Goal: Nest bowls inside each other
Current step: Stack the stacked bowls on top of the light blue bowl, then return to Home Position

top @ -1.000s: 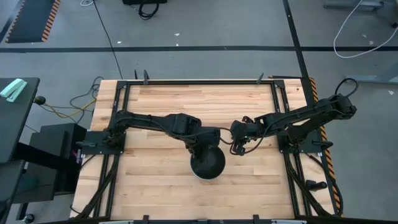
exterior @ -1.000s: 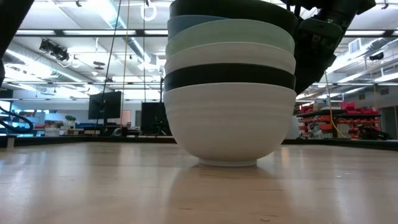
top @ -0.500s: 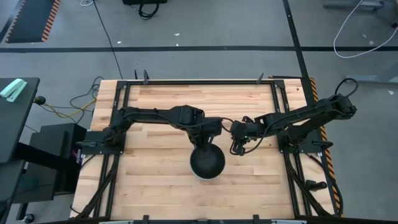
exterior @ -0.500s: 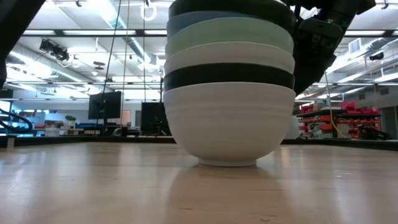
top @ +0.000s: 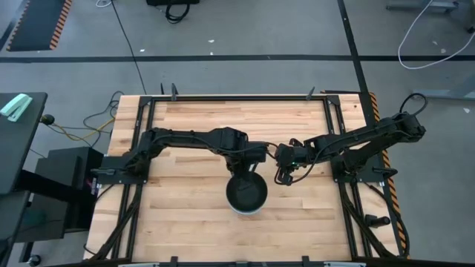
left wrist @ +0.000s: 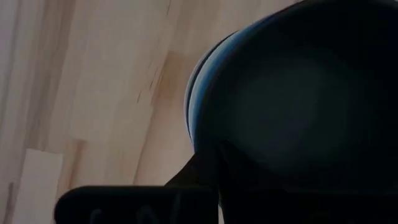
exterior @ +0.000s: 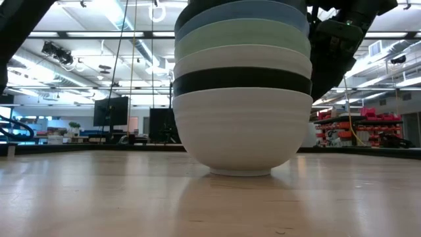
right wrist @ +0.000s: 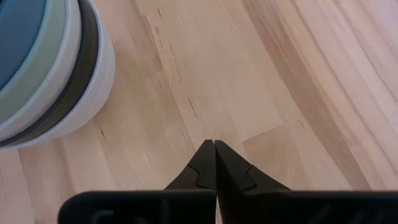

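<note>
The bowls are nested in one stack (top: 246,194) near the table's middle. Its bottom white bowl (exterior: 242,135) rests on the wood. The low view shows black, white, mint green and blue walls above it. The top black bowl (left wrist: 298,93) sits inside the blue rim (left wrist: 191,99). My left gripper (top: 251,171) is at the stack's far rim, and its fingers (left wrist: 202,171) look shut. My right gripper (right wrist: 215,155) is shut and hovers over bare wood right of the stack (right wrist: 43,68). My left gripper stands against the far edge of the top black bowl (left wrist: 214,140) in its wrist view. The dark fingers merge with the dark bowl there, so I cannot tell whether they touch it.
Bare wooden tabletop (top: 185,215) surrounds the stack on all sides. Black frame rails (top: 237,97) run along the table's edges. The right arm (exterior: 335,52) hangs close behind the stack in the low view.
My left gripper has drawn back from over the stack's middle toward the table's far edge, ending at the far rim. In the low view the black band at the stack's top is thinner, and more blue wall now shows below it. The stack has stayed in place.
</note>
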You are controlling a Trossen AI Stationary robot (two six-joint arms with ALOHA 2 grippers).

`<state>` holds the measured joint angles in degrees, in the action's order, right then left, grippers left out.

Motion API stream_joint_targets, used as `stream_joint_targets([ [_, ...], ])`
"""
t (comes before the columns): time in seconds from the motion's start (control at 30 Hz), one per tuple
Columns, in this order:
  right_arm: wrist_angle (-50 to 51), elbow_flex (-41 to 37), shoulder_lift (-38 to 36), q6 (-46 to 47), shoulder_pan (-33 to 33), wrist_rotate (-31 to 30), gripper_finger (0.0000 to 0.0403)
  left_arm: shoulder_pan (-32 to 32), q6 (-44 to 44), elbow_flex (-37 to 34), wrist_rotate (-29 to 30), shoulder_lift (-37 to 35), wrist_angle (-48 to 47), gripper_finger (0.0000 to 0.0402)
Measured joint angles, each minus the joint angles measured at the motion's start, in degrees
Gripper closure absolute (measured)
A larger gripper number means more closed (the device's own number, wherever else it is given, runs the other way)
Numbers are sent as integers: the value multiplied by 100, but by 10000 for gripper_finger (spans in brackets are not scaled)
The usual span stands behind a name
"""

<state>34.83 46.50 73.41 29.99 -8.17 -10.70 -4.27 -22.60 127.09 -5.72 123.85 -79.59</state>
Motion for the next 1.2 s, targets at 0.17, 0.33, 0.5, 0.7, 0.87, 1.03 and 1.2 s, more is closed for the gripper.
stream_joint_targets([
  [0.17,-4,0,0,0,0,0,402,10,318,2,62,-137,-69,396],
  [0.33,-17,0,0,-8,-1,-8,401,31,375,2,598,-334,-86,365],
  [0.5,-26,0,0,-15,1,-61,394,-27,434,7,814,-537,1,350],
  [0.7,-46,0,-16,19,-15,-61,394,-183,528,7,1079,-809,9,348],
  [0.87,-72,20,-226,23,-186,-61,392,-334,568,4,1775,-1067,1,356],
  [1.03,-103,213,-583,35,-540,-61,388,-458,652,7,1859,-1354,-94,357],
  [1.2,-279,509,-988,-52,-1011,-61,390,-633,588,2,1861,-1549,-175,352],
])
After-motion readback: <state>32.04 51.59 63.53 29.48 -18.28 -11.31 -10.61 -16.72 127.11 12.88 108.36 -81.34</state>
